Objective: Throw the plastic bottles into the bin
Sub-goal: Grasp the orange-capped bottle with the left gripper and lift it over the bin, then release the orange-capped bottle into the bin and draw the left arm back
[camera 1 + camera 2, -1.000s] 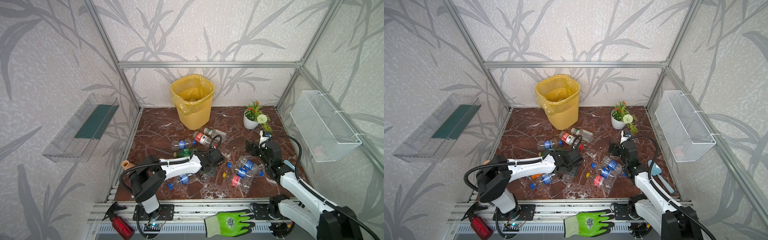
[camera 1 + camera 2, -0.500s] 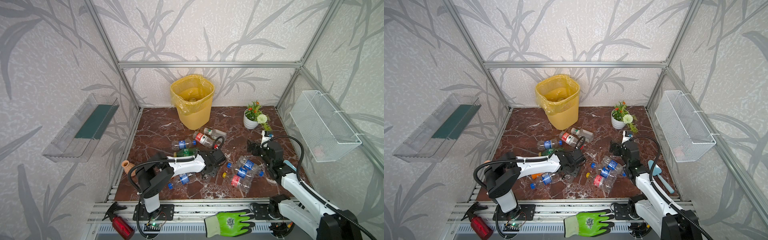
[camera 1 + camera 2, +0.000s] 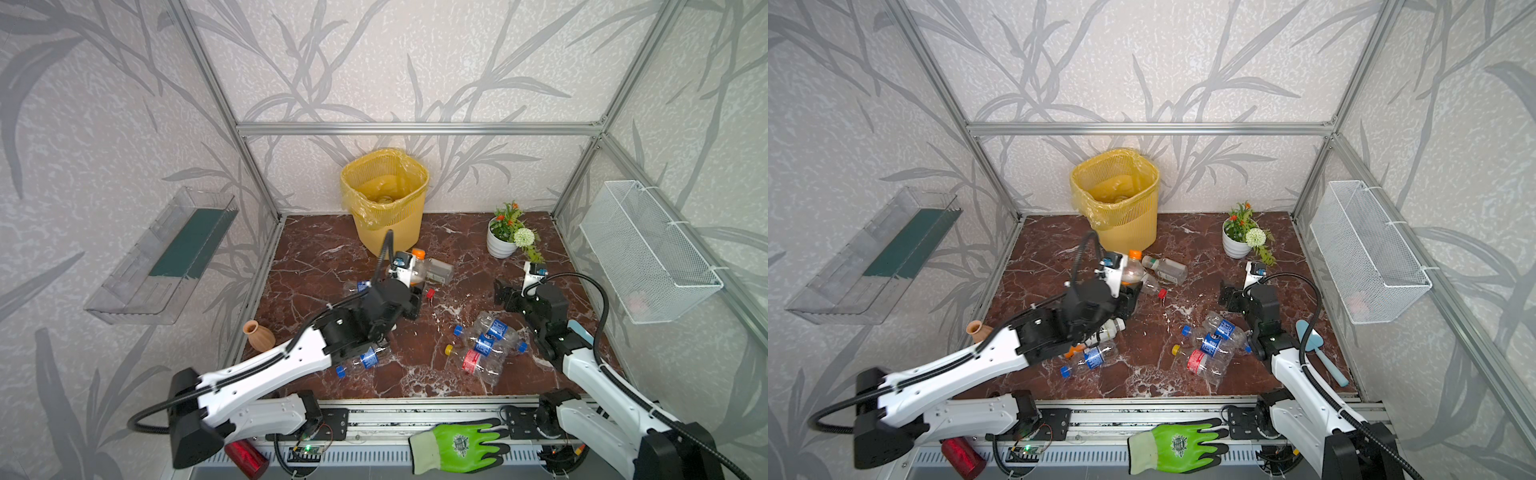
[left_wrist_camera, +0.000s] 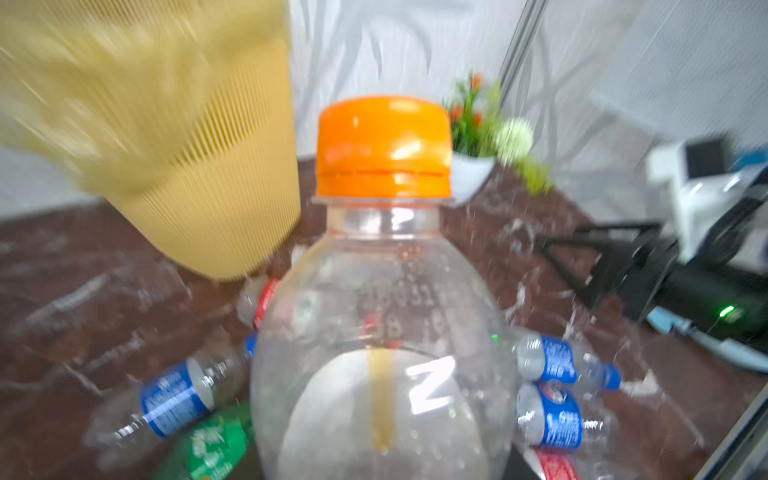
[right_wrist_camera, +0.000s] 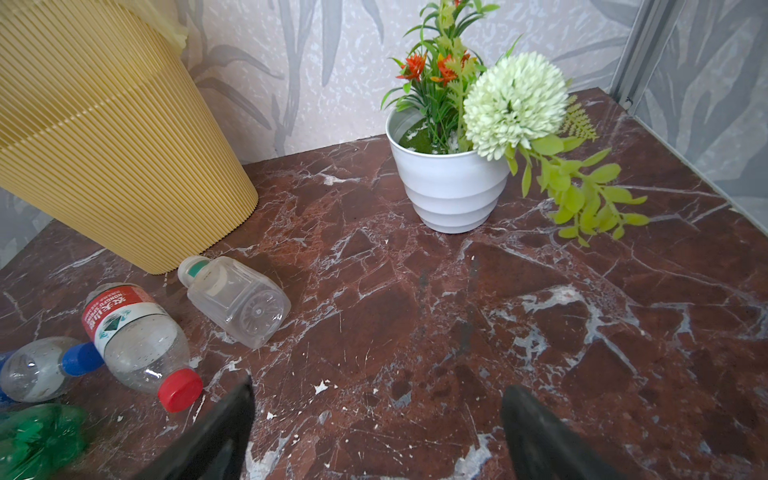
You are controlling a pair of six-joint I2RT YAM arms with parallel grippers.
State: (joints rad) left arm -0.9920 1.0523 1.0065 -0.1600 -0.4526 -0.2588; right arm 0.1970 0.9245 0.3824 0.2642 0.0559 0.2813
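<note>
A: Marble tabletop (image 3: 316, 253), back edge, that's where we have the yellow bin (image 3: 395, 237). Bottle?

B: We see the orange-capped bottle (image 3: 415, 269) pinched in the left gripper (image 3: 409, 293), off the tabletop, just in front of the bin, long axis cap-first toward the back edge.

A: Right gripper (image 5: 374, 428)?

B: Jaws spread, nothing between, well right of the bin. We judge the left arm nearer: up and over the rim.
</note>
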